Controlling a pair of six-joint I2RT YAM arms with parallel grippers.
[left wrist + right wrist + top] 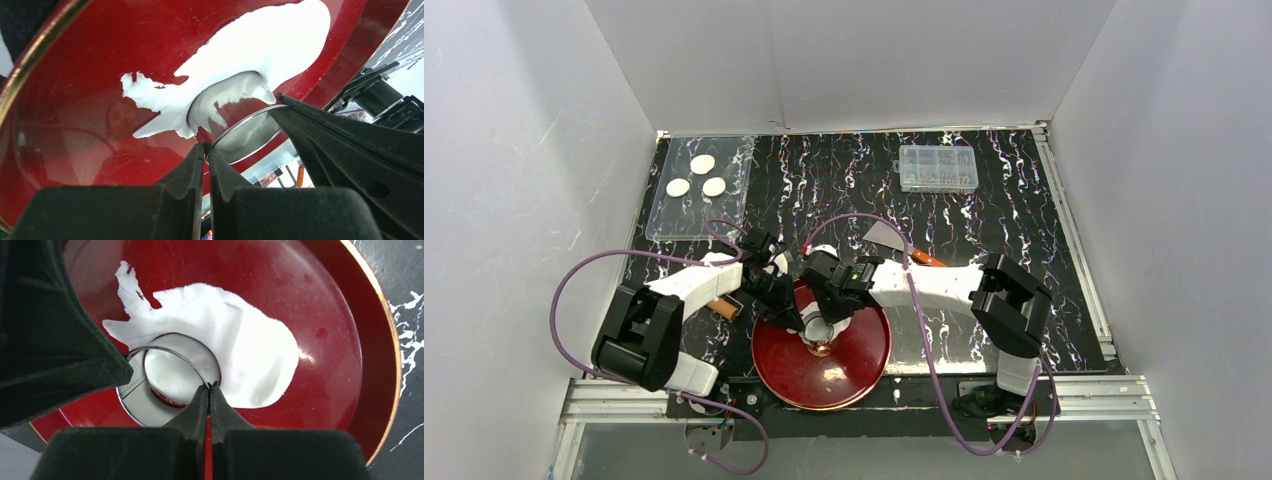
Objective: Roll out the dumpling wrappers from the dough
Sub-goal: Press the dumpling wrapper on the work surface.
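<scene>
White dough, flattened and ragged, on red plate; metal ring set over its torn end, rim pinched by left gripper and right gripper (both closed tight on it), uncut bulk just beyond right fingertips; three wrappers far left on tray.

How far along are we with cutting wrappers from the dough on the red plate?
Done: three dumpling wrappers lie on the clear tray. In hand: the left gripper and the right gripper both pinch the rim of the metal ring cutter, which stands in the ragged dough on the red plate. Left: free that round and move it to the tray; the uncut dough looks enough for more.
</scene>
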